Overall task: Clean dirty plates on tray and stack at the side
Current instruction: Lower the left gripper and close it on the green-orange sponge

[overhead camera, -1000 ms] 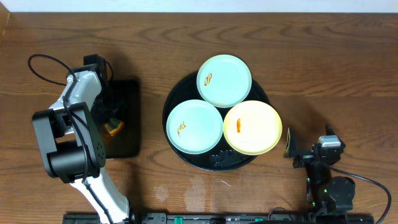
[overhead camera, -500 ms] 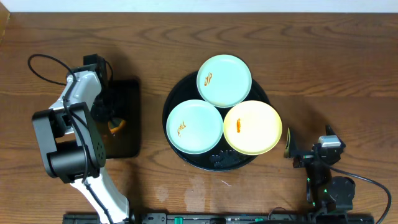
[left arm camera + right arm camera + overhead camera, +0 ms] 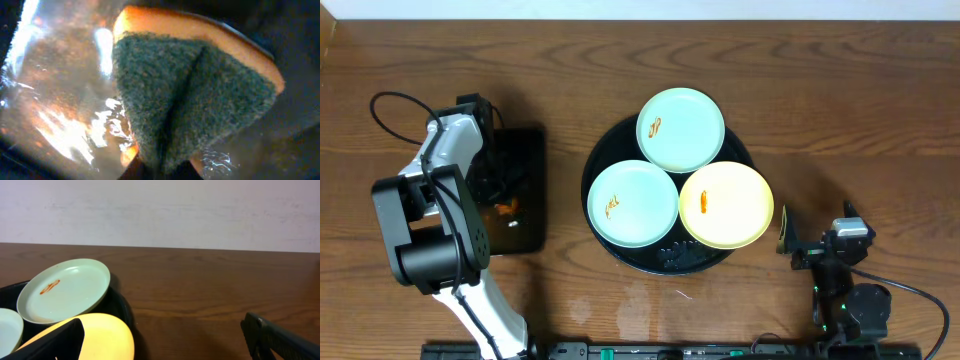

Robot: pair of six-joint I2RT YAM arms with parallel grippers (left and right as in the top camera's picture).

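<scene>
Orange-and-green sponge [image 3: 195,95] is pinched tight in the left gripper [image 3: 503,205] over the small tray [image 3: 525,150] at nine o'clock. Three plates [image 3: 632,203] lie smeared on the round tray [image 3: 690,260] at centre, none wiped or stacked yet. The right gripper [image 3: 163,330] sits wide open at four o'clock.

Surface finishes: table and what lies on it.
Table [image 3: 840,110]: brown wood, visible grain, low satin sheen. Round tray [image 3: 705,263]: black, smooth, high gloss. Upper mint plate [image 3: 681,129], lower mint plate [image 3: 632,203] and yellow plate [image 3: 725,204]: smooth, lightly glossy, material not determinable; each carries an orange smear. Rectangular tray [image 3: 528,160] near the table's left edge: black, glossy, strong glare. Sponge [image 3: 195,100]: orange foam body, dark green coarse fibrous scouring face.
</scene>
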